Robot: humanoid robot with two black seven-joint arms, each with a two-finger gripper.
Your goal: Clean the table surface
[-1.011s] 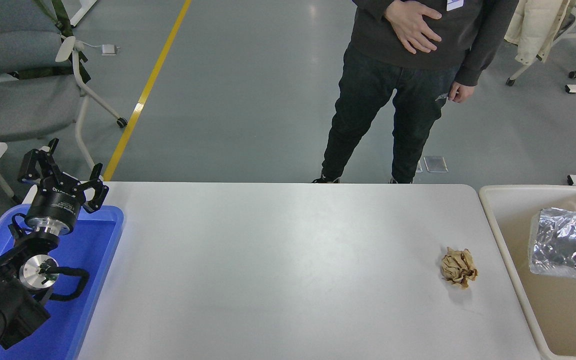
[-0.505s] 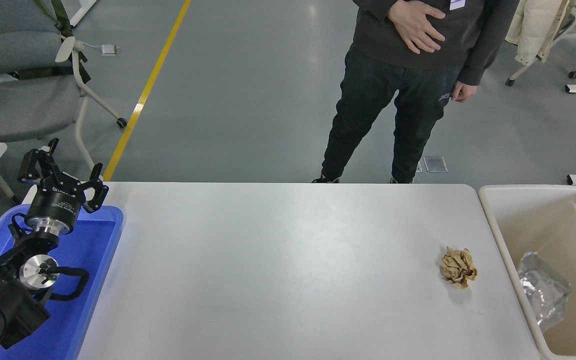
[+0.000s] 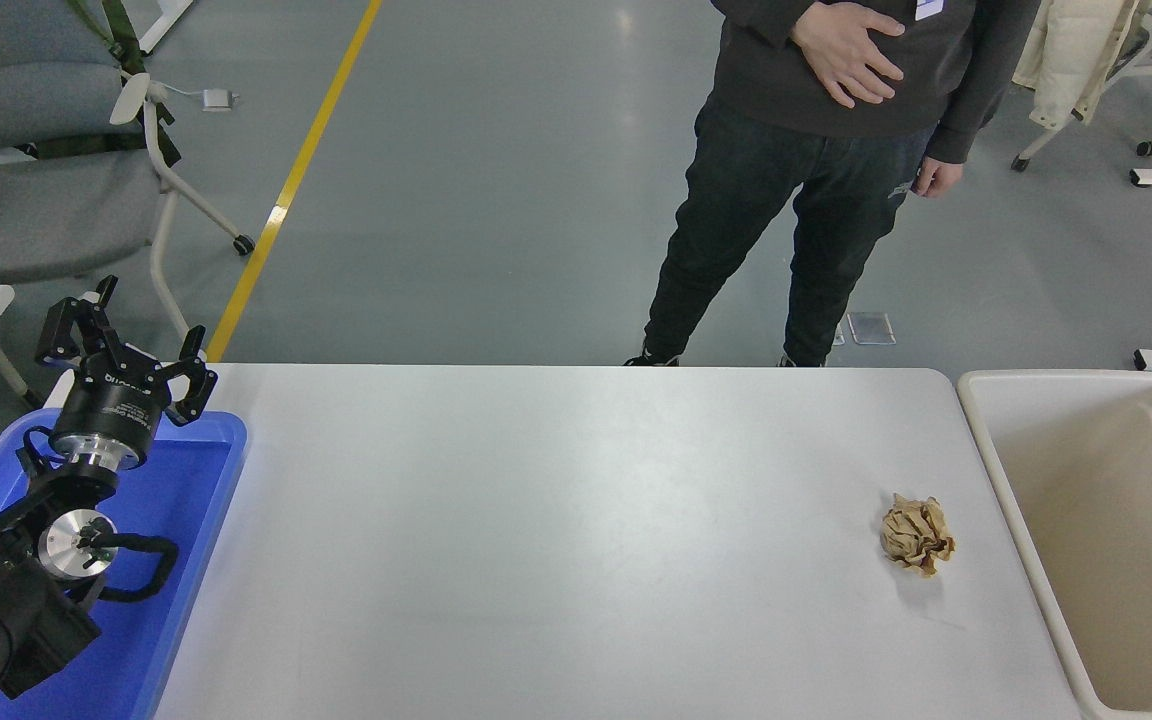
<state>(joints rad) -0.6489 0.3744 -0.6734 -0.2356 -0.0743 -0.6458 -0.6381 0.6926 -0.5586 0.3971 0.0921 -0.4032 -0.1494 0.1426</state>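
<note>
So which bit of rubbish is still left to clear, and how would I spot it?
Look at the white table, then toward its right end beside the beige bin. There lies a crumpled ball of brown paper, the only loose thing on the tabletop.

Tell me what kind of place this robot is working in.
Probably a robotics lab or test hall: a grey floor with a yellow line, wheeled office chairs, and a white table flanked by a blue tray and beige bin.

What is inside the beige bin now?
The visible part of the beige bin shows only bare walls and floor. Its lower right corner lies outside the picture, so that part is unknown.
</note>
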